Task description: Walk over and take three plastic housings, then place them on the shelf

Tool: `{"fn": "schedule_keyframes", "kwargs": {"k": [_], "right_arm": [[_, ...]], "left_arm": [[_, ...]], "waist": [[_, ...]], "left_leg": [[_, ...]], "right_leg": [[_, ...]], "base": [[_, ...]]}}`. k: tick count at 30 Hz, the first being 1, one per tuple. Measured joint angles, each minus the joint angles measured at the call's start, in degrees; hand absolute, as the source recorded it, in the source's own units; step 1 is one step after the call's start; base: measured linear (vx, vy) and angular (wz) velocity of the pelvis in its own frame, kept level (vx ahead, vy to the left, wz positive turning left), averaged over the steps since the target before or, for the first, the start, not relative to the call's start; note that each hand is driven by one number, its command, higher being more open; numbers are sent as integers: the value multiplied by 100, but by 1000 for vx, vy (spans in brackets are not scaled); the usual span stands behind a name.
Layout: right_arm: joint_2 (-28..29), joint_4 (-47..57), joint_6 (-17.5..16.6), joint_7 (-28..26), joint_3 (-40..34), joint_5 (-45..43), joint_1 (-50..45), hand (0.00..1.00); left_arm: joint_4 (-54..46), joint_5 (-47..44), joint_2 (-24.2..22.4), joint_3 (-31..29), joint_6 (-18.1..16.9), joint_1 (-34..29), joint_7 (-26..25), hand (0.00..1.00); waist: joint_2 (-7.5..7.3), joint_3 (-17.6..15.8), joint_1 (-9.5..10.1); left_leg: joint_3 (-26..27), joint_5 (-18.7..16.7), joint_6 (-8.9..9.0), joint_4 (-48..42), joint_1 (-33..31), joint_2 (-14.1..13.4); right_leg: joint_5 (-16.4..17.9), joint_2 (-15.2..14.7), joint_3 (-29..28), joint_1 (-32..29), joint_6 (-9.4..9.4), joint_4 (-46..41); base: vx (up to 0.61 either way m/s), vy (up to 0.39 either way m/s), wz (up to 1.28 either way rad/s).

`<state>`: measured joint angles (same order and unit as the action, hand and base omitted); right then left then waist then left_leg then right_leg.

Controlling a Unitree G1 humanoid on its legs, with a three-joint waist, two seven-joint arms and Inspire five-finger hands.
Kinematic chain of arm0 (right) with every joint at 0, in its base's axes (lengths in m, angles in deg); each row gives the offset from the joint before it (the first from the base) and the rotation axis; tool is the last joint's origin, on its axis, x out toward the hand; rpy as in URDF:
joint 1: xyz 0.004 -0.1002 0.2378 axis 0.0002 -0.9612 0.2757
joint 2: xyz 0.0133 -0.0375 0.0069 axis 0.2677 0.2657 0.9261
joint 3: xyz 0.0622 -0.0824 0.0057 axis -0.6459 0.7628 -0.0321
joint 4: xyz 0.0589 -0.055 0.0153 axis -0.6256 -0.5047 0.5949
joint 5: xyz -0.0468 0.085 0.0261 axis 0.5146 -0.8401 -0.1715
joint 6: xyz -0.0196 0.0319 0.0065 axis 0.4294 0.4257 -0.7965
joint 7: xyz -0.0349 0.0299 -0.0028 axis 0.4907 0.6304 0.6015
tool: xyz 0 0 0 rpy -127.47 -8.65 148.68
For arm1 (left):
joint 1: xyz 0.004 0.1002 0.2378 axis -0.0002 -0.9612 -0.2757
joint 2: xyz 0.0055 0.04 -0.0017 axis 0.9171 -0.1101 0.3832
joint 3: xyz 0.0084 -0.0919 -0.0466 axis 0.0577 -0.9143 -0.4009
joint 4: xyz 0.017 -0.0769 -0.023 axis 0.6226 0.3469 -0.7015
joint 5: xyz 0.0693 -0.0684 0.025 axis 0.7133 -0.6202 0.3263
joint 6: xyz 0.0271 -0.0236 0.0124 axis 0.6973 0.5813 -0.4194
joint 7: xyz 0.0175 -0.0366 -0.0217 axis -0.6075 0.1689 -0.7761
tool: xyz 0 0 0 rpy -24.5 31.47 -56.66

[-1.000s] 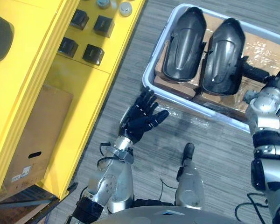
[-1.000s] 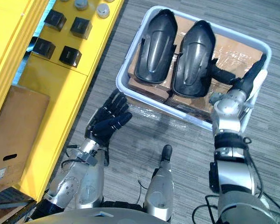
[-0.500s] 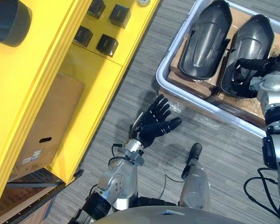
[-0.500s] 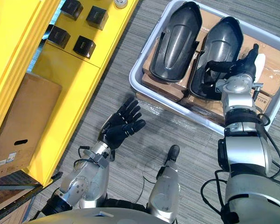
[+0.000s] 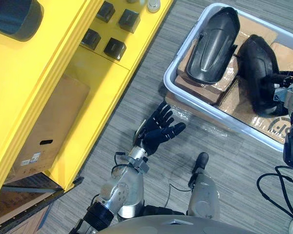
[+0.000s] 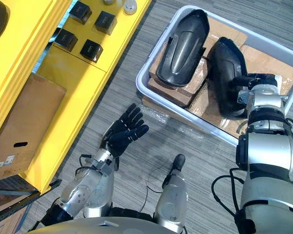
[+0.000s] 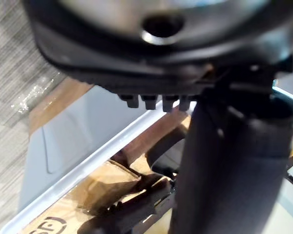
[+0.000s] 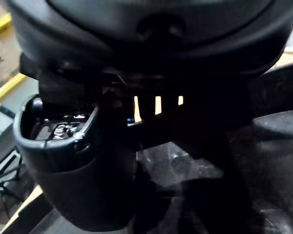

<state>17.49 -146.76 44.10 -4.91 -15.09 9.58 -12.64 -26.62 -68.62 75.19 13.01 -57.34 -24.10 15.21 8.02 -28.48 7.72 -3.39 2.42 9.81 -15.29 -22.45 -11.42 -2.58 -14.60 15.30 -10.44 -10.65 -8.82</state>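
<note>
On the grey floor (image 5: 139,95) beside a yellow shelf (image 5: 53,63), a white tub (image 5: 219,117) holds two black plastic housings on cardboard boxes. One flat housing (image 5: 212,44) lies domed side up at the tub's left. The tilted housing (image 5: 256,68) beside it stands on its edge, with the robot's right hand (image 6: 256,79) closed round its rim from the right side. The left hand (image 5: 156,134) hovers above the floor just outside the tub's near wall, fingers spread wide and holding nothing. Small black boxes (image 5: 115,47) sit on the shelf's deck, and a cardboard box (image 5: 49,126) rests on its lower level.
</note>
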Motion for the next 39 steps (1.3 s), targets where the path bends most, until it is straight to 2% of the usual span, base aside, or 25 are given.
{"fn": "schedule_keyframes", "kwargs": {"k": [4,9,11,15,18,20,23,25,30,33,39], "right_arm": [[190,35,62,171,-52,-3,-27,0],[367,372,178,485,-50,7,-274,0],[413,626,225,619,-44,11,-493,0],[418,1625,255,938,-169,118,-1080,0],[512,2528,52,1196,-413,531,-1659,0],[728,3221,-137,1434,-663,806,-2287,0],[984,4036,-237,1595,-721,937,-3054,0],[1135,4386,-366,1672,-725,1095,-3292,0],[1632,5444,-840,1918,-711,1575,-3723,0],[1840,5883,-1288,2136,-652,1857,-3853,0],[2297,6108,-2091,2405,-189,2046,-3859,0]], "left_arm": [[-36,-208,64,-177,-14,-90,-4,100],[-589,-527,167,-539,-49,-403,7,100],[-758,-533,206,-636,-104,-454,44,100],[-1114,-533,236,-834,-111,-720,167,100],[-1282,-528,238,-857,-99,-937,312,100],[-1348,-488,250,-833,52,-1106,338,100],[-1369,-401,247,-867,160,-1176,340,100],[-1466,-372,221,-897,175,-1186,337,100],[-1799,-161,67,-971,352,-1073,272,100],[-1800,-163,-69,-964,633,-990,221,100],[-1552,-172,-78,-687,1483,-567,-279,100]], "waist": [[-64,-5,-18],[-159,-4,-33],[-219,-3,-45],[-314,12,-216],[-381,164,-346],[-471,488,-381],[-555,899,-419],[-570,1036,-472],[-504,1337,-507],[-460,1517,-511],[-516,1810,-621]], "left_leg": [[50,153,42,351,325,-48],[205,357,69,852,789,-112],[296,421,77,1057,1027,-120],[419,571,76,1455,1474,-118],[480,610,58,1667,1739,-114],[534,627,38,1843,1873,-107],[539,678,83,2005,2077,-101],[532,677,84,2006,2123,-93],[555,665,97,2012,2305,-88],[596,668,96,2013,2314,-87],[646,668,97,2015,2403,-72]], "right_leg": [[15,32,-2,156,28,27],[14,69,-43,347,32,94],[16,69,-94,435,33,102],[17,69,-140,688,30,207],[35,70,-124,882,5,318],[32,71,-124,960,-1,414],[60,62,-56,1113,-40,431],[78,50,4,1187,-59,440],[82,47,22,1394,-63,520],[65,48,26,1431,-83,611],[-71,55,20,1561,-84,847]], "base": [[18,-41,-2],[28,-29,-9],[21,-21,-13],[10,-7,-8],[6,-2,-3],[52,-6,-4],[80,-8,4],[36,-5,7],[-7,-1,0],[-43,0,-3],[-28,2,-4]]}}
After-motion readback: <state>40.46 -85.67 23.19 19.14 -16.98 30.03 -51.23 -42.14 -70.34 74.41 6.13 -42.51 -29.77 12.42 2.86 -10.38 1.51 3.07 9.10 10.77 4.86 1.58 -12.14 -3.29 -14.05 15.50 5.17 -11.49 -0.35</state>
